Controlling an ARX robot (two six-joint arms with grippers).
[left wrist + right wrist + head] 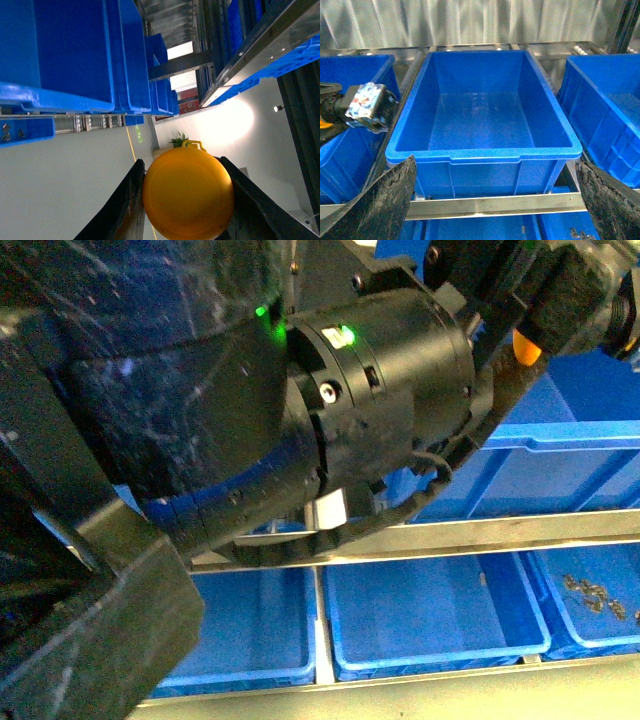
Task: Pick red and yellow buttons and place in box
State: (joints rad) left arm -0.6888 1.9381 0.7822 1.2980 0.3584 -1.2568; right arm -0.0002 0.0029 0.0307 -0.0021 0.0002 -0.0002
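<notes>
Carry step: my left gripper (186,210) is clamped on a yellow button (187,190) just beside the box (485,150), right gripper (495,200) spread wide and empty facing it; next I'd clear the rim, then release.

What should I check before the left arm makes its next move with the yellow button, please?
1. Left gripper grip on the yellow button: ok, the cap sits between both fingers.
2. Right gripper free: ok, it is open with nothing between its fingers.
3. Box ready to receive: ok, the top is open and nothing shows inside in the right wrist view.
4. Button positioned over the box: cannot tell, as no view shows the two lined up.
5. Front view usable for guidance: not ok, a black arm fills most of it.
</notes>
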